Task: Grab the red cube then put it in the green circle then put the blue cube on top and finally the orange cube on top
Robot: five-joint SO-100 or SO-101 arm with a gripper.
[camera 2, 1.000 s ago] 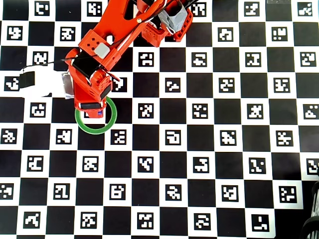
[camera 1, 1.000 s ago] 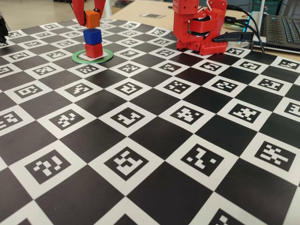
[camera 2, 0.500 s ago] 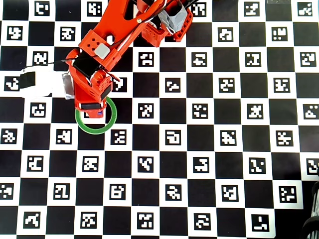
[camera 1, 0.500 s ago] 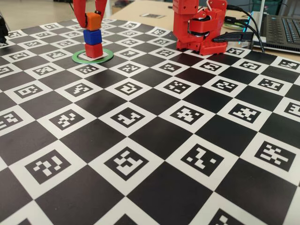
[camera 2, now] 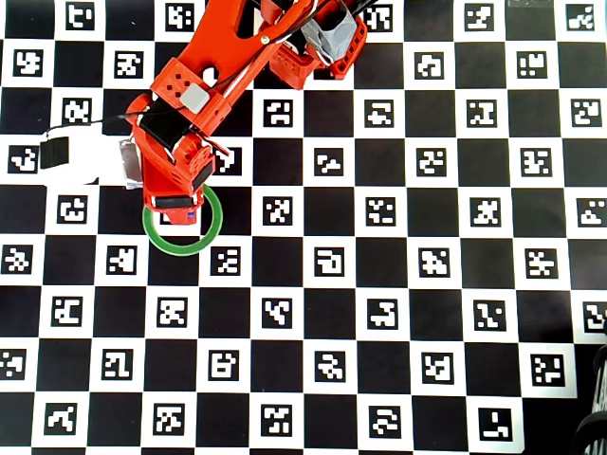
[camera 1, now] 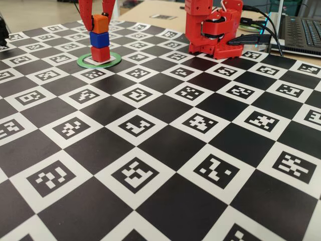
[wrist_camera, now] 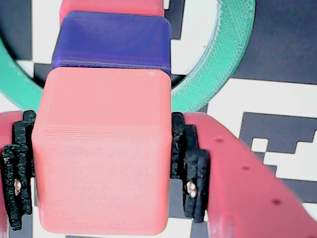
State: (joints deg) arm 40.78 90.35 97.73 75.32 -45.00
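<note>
Matte solid-red plastic cube (camera 1: 101,54): lowest of three, seated on the white marker square inside the thin flat green ring (camera 1: 113,61), fixed view; only a sliver of its top seen in the wrist view (wrist_camera: 111,6).

Matte deep-blue plastic cube (camera 1: 99,39): stacked directly on the red cube, edges roughly in line; in the wrist view (wrist_camera: 113,42), showing beyond the orange cube.

Matte bright-orange plastic cube (camera 1: 100,23): topmost, resting on or just at the blue cube; actual contact not resolvable in the fixed view. In the wrist view (wrist_camera: 101,148), filling the centre, pressed on both flanks by black ribbed pads (wrist_camera: 189,163).

Red two-finger gripper (camera 1: 96,22): closed around the orange cube, one finger on either side, reaching down from the top edge of the fixed view; in the wrist view (wrist_camera: 99,171), pads touching both cube faces.

Green ring, overhead view (camera 2: 205,239): partly covered by the red arm (camera 2: 204,90); cubes hidden beneath it there.

Black-and-white checkerboard mat with printed marker squares (camera 1: 165,145): covering the table.

Red arm base (camera 1: 213,30): standing at the far edge of the mat, well apart from the stack.
</note>
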